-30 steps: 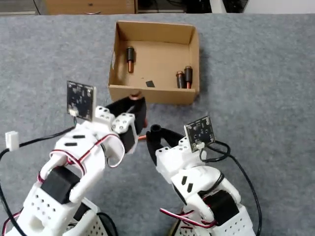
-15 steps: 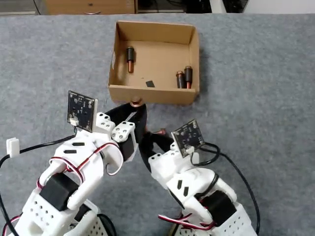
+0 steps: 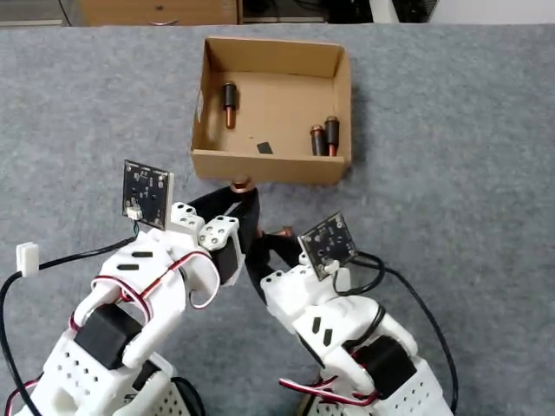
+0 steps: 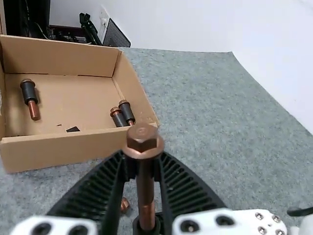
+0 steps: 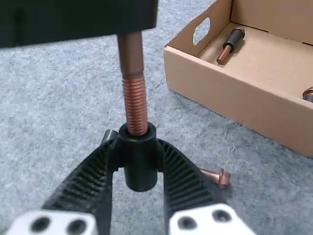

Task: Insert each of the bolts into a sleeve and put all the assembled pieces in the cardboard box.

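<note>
— Status on the left tool (image 4: 142, 159)?

— I have it clamped on a bolt (image 4: 142, 141), gripping the shank just under the hex head, with the jaws drawn in tight on either side. The bolt stands upright, head up and thread pointing down.

— And the right tool (image 5: 138, 149)?

— Closed around a black sleeve (image 5: 140, 171), pinching it from both sides and holding it upright directly below the left tool. The bolt's threaded end sits in the sleeve's mouth. I can see bare thread above the rim, so it is only partly in.

— Where is all this on the bench (image 3: 451, 173)?

— Both tools meet just on the near side of the cardboard box (image 3: 269, 166), close to its near wall.

— What's in the box?

— Three assembled pieces (image 3: 230, 104): one lies at the far left, and two lie side by side in the near right corner. I also see a small dark scrap (image 3: 264, 147) on the box floor between them.

— Anything else out on the bench?

— One loose bolt (image 5: 215, 176) lies flat on the grey surface near the right tool, between it and the box.
</note>
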`<state>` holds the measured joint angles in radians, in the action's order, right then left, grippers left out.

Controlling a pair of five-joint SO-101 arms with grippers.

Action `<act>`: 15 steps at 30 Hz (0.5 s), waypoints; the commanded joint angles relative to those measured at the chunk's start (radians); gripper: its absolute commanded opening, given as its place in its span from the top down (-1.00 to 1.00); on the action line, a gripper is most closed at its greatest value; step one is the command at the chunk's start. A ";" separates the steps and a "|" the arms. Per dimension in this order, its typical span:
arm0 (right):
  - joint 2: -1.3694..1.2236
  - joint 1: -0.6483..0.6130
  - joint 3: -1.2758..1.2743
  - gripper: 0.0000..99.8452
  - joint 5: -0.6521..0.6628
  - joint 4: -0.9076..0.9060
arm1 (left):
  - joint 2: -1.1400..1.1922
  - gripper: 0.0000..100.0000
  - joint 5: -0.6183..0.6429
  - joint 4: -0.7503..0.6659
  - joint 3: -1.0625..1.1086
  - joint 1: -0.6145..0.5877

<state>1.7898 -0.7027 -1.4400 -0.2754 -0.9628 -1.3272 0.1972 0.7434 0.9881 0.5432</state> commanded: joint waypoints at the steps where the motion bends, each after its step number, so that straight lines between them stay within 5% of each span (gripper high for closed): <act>1: 0.018 -0.004 0.005 1.00 0.009 0.035 | -0.013 0.96 0.009 0.032 -0.018 0.000; 15: 0.018 -0.004 0.027 1.00 0.009 0.032 | -0.015 0.96 0.011 0.199 -0.029 0.003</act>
<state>1.7898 -0.7073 -1.4415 -0.2708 -0.9613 -1.3380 0.2033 0.9198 0.9866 0.5493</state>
